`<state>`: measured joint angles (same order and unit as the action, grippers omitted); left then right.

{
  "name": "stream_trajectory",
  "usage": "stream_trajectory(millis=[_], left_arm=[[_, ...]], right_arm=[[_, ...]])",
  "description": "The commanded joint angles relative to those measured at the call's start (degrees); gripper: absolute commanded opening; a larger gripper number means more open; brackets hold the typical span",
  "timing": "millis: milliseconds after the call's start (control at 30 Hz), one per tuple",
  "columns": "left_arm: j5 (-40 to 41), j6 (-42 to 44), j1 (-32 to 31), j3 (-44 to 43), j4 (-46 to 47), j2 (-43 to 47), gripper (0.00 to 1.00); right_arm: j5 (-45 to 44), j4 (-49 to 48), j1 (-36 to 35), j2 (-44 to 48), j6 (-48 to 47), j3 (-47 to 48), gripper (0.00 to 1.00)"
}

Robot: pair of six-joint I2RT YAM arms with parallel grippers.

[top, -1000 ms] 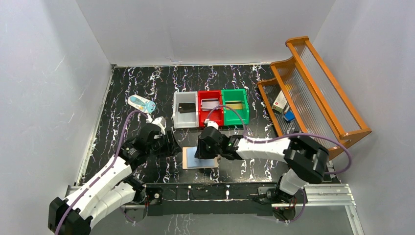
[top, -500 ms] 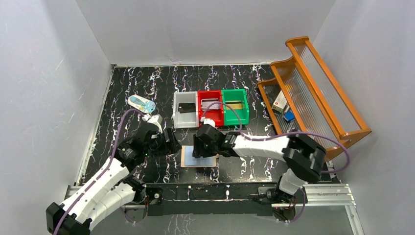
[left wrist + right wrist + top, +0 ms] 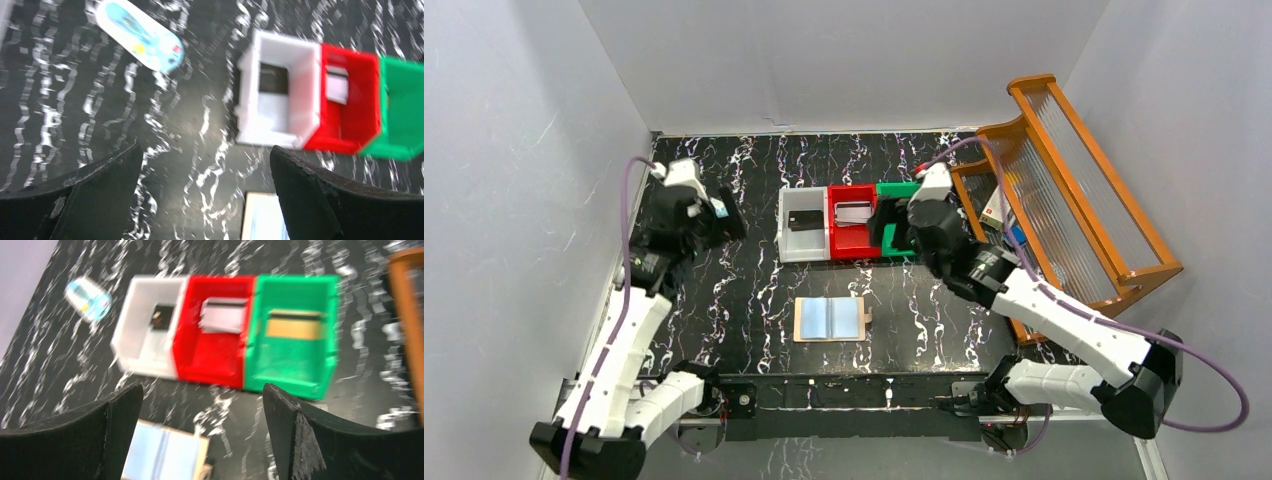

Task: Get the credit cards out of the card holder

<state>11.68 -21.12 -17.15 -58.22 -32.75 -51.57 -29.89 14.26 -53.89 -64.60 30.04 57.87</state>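
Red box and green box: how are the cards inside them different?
Colour: the silvery-grey card in the red bin is pale; the gold card in the green bin is yellowish. Place: the silvery-grey card sits in the middle bin, the gold card in the end one nearest the wooden rack. Both are flat rectangles with a dark stripe, out of the open card holder.

Pale grey walls [image 3: 824,60] around a black, white-veined tabletop [image 3: 754,290]; wooden rack [image 3: 1074,190] at right, perhaps ribbed-glass shelved.
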Motion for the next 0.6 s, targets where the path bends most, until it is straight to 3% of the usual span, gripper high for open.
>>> stream_trajectory(millis=[0,100,233,367,567], left_arm=[[-2.0,3.7,8.6,-8.0,-2.0,-5.9,0.98],[4.9,-1.1,8.6,-9.7,-3.6,-6.1,0.98],[10.5,-4.5,8.6,-9.1,-5.2,-3.3,0.98],[11.7,-5.1,8.6,-10.4,-5.8,-1.1,0.98],[11.7,-5.0,8.6,-10.5,-5.7,-0.8,0.98]], right_arm=[[-3.2,1.9,8.2,3.1,-9.9,5.0,0.98],[-3.5,5.2,11.0,4.1,-11.8,6.9,0.98],[-1.5,6.6,11.4,8.2,-7.0,4.7,0.98],[7.3,-0.5,11.4,12.8,-5.3,-1.4,0.98],[9.5,4.4,11.4,9.9,-4.9,2.1,0.98]])
